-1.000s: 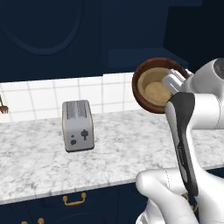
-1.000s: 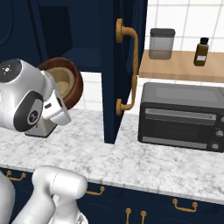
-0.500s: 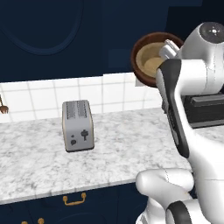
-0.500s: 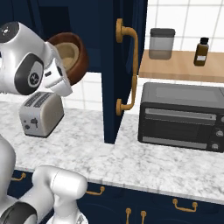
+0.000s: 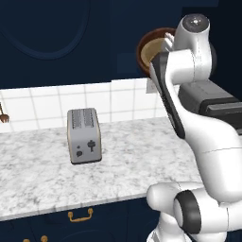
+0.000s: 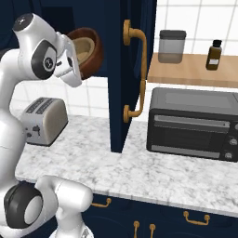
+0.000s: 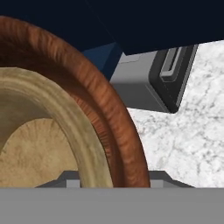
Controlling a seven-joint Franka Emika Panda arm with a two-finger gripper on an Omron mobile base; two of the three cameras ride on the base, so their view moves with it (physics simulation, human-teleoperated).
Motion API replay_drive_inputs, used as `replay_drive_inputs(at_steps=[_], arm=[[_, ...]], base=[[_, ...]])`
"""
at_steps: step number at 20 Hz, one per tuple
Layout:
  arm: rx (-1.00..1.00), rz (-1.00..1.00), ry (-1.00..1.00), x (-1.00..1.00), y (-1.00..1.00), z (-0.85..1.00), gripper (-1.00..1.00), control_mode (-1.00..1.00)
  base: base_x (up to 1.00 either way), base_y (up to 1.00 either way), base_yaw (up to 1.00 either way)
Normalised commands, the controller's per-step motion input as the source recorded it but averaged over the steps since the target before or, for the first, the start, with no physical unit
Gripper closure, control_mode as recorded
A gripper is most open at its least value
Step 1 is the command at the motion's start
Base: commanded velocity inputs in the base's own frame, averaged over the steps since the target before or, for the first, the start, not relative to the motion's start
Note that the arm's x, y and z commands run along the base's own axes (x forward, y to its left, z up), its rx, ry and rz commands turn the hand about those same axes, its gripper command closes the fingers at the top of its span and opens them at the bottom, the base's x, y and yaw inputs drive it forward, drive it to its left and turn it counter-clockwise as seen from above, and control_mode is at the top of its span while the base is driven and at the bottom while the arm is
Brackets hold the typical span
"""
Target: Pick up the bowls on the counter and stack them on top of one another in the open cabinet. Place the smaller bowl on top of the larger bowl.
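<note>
While I've got my arm up high, quick rundown from left to right:

toaster: silver toaster (image 5: 84, 136) sitting upright on the counter (image 5: 42, 177), well off to the left and nowhere near my hand.

bowls: the smaller bowl (image 7: 41, 148) is nested inside the larger bowl (image 7: 114, 117), and both are tipped up on edge in the air, high above the counter, mouth facing sideways. From the right base view the larger bowl (image 6: 91, 51) is right in front of the dark cabinet opening, just left of the open cabinet door (image 6: 135, 69).

fingers: my gripper (image 6: 70, 62) is clamped across the rims of the pair, so I'm carrying both at once; jaws sit at a middling width with the bowl walls between them.

cabinet door: navy, swung open, brass handle facing out.

oven: black toaster oven (image 6: 194, 123) on the counter to the right of the door.

shelf: wooden shelf (image 6: 195, 74) above the oven, with a grey canister (image 6: 171, 45) and a small brown bottle (image 6: 213, 55).
</note>
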Motion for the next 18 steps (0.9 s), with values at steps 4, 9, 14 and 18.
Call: replay_drive_inputs(at_steps=[4,9,14,18], arm=[[0.01,0.00,0.08,0.06,0.00,0.13,1.00,-1.00],[0.00,0.03,0.18,0.00,0.00,0.12,1.00,-1.00],[0.07,0.00,-0.01,0.29,0.00,0.00,1.00,-1.00],[0.03,0.00,0.00,0.74,0.00,0.00,1.00,-1.00]], base=[[0.00,0.00,0.00],[0.00,0.00,0.00],[0.00,0.00,0.00],[0.00,0.00,0.00]])
